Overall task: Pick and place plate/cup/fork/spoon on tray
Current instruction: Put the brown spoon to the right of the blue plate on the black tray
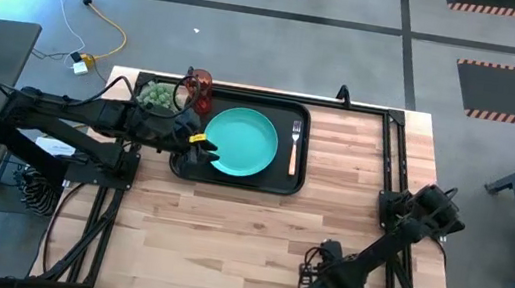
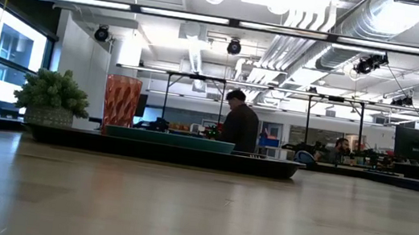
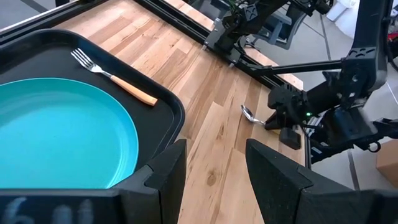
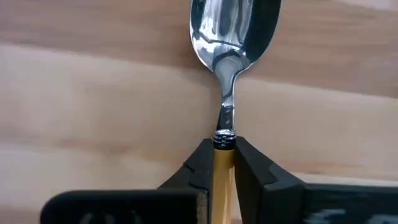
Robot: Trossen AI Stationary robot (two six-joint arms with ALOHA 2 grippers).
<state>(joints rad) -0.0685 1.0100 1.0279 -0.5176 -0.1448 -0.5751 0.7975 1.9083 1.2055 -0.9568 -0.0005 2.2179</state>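
The black tray [image 1: 233,176] stands at the table's far middle. On it lie the teal plate [image 1: 241,142] and the fork [image 1: 293,149], and the red-brown cup [image 1: 200,86] stands at its far left corner. My left gripper [image 1: 199,146] hangs open above the tray's left side, its fingers [image 3: 171,171] holding nothing. The spoon [image 3: 250,115] lies on the bare wood near the table's front right. My right gripper [image 1: 317,274] stands over it, pointing down, shut on its handle. My right gripper pinches the spoon's wooden handle [image 4: 222,163] between its two fingers, right at the end beside the dark collar and metal neck. The fingers come from above, pointing down, one on each side of the handle. The spoon's bowl [image 4: 233,28] rests on the table.
A green potted plant [image 1: 156,96] stands just off the tray's far left corner beside the cup. Black frame rails [image 1: 393,153] run along the table's right side. Bare wood [image 1: 224,240] lies between the tray and the near edge. People show in the room beyond [image 2: 239,125].
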